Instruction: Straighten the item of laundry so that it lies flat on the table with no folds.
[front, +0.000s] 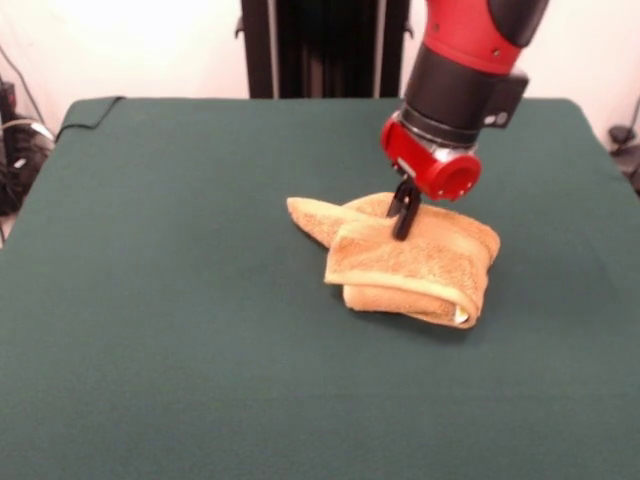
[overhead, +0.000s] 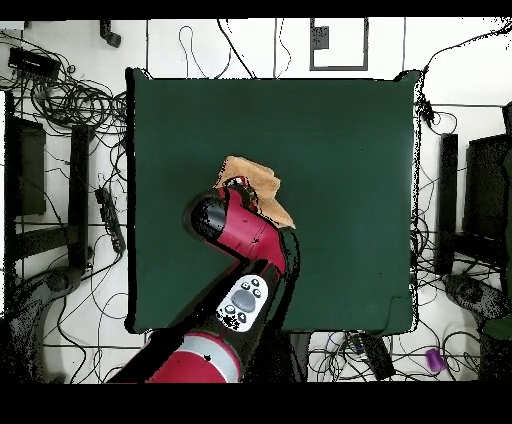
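The orange-tan towel (front: 410, 262) lies crumpled and folded over itself near the middle of the green table (front: 180, 300). One corner pokes out to the left, and a rolled fold with a small white label (front: 461, 317) sits at the front right. My gripper (front: 402, 232) comes down from the red and black arm onto the top fold. Its black fingers (front: 405, 205) are pressed together on the towel's upper layer. In the overhead view the towel (overhead: 265, 183) shows partly, and the arm's wrist (overhead: 222, 217) covers the rest of it and the gripper.
The table's cloth has a turned-up corner at the far left (front: 95, 105). The black pedestal (front: 320, 45) stands behind the table. Cables and equipment (overhead: 70, 100) lie on the floor around the table.
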